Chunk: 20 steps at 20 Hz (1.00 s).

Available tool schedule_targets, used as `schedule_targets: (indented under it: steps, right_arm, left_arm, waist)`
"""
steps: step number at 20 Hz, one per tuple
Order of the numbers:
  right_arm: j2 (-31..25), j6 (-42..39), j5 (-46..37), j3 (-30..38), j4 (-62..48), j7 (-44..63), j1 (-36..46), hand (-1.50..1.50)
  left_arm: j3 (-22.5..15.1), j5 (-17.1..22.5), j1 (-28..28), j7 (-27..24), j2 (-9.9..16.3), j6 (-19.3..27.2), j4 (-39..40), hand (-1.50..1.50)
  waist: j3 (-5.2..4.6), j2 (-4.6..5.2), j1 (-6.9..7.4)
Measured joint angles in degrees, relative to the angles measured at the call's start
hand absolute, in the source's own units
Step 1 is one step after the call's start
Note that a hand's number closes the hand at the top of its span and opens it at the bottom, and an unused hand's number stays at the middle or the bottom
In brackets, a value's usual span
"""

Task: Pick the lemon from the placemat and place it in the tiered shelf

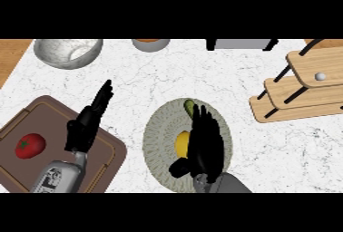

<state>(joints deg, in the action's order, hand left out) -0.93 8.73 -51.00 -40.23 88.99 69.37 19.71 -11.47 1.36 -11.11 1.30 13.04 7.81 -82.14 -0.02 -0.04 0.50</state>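
Two hands in play here. The black left hand (88, 121) sits open with straight fingers, parked just right of a red tomato (30, 145) on the brown cutting board (107, 163), so it's out of the way. The black right hand (202, 144) hovers open over the round grey woven placemat (157, 136), the yellow lemon (181, 143) peeking from its left edge, not gripped yet. The wooden tiered shelf (305, 86) waits up and right. No readable labels anywhere.
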Motion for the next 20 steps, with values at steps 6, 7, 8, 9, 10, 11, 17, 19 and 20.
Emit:
schedule_targets:
  steps: [6,7,8,9,10,11,17,19,20]
  right_arm:
    - [0.0,1.2,0.5,-1.0,-2.6,0.3,0.7,-1.50]
    - [0.0,1.3,0.7,-0.5,-2.9,0.2,1.1,-1.50]
    - [0.0,1.7,1.0,-0.4,-3.9,0.0,1.4,-1.50]
    - [0.0,1.9,1.0,-0.2,-4.6,-0.2,1.5,-1.50]
    - [0.0,1.9,0.8,0.1,-4.2,-0.5,0.7,-1.50]
    - [0.0,2.0,0.7,0.4,-4.3,-0.7,0.3,-1.50]
    - [0.1,4.3,1.7,-0.2,-7.6,-2.0,-0.2,-1.50]
    - [0.1,5.2,2.5,-0.2,-9.5,-2.7,0.2,-1.50]
    - [0.2,5.5,2.9,-0.3,-10.4,-2.8,0.4,-1.50]
  left_arm:
    - [0.8,-0.2,-0.2,-1.0,-0.4,-0.6,1.4,0.00]
    - [0.5,-0.6,0.2,-1.3,-0.7,-0.4,1.4,0.00]
    - [0.4,-0.8,0.3,-1.5,-0.9,-0.4,1.4,0.00]
    - [0.8,-0.6,-0.2,-1.0,-0.6,-0.7,1.4,0.00]
    - [0.9,-0.7,-0.6,-0.2,-0.7,-0.6,1.0,0.00]
    - [1.0,-0.8,-0.7,-0.3,-1.0,-0.4,1.3,0.00]
    - [1.4,-1.5,-1.4,0.2,-1.7,-0.5,1.6,0.00]
    - [1.1,-1.7,-0.2,0.5,-1.7,-0.8,0.1,0.00]
    - [0.8,-2.0,0.4,1.1,-1.8,-0.6,-0.8,0.00]
  waist:
    - [-0.01,0.04,-0.03]
    - [0.00,0.03,-0.03]
    - [-0.01,0.04,0.02]
    - [0.00,0.04,-0.01]
    - [0.00,0.01,-0.16]
    - [0.00,0.00,-0.24]
    - [0.01,0.04,-0.15]
    - [0.02,0.04,0.05]
    - [0.03,0.03,0.12]
